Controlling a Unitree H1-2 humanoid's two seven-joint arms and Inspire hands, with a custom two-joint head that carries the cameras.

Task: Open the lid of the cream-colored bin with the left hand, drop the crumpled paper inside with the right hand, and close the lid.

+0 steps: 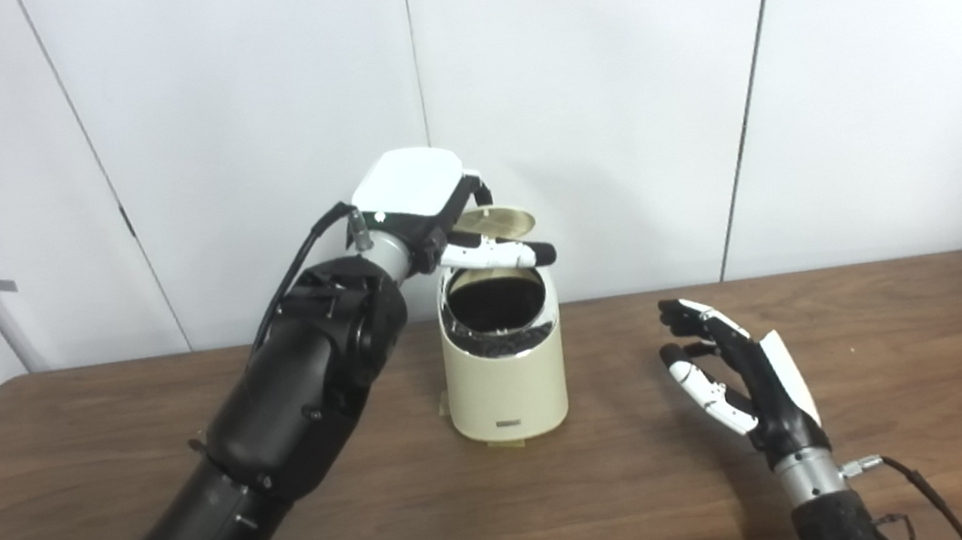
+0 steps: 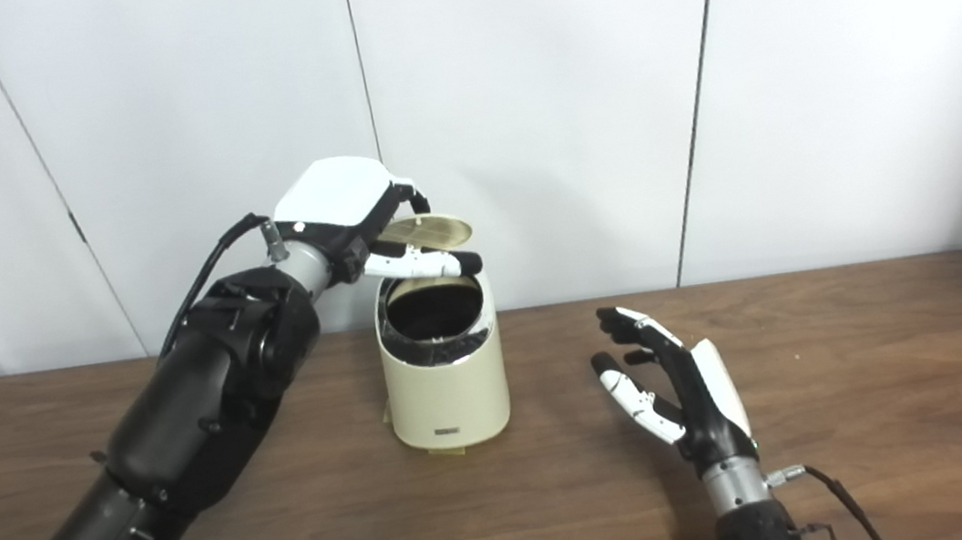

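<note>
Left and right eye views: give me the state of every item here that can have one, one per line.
Cream-colored plastic bin: upright on the table, mouth open, inside too dark to tell the contents.
Round cream lid: raised, tilted back above the rim.
Left hand: at the lid, fingers under it, holding it up.
Right hand: open, empty, fingers apart, beside the bin.
Crumpled paper: not visible.

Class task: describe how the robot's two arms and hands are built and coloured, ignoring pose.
Both arms are bulky glossy black shells with small screws, ending in a silver metal wrist cuff. The left hand and right hand have a white back plate, black palm, and fingers mixing white segments with black tips. A thin black cable runs beside each wrist.
</note>
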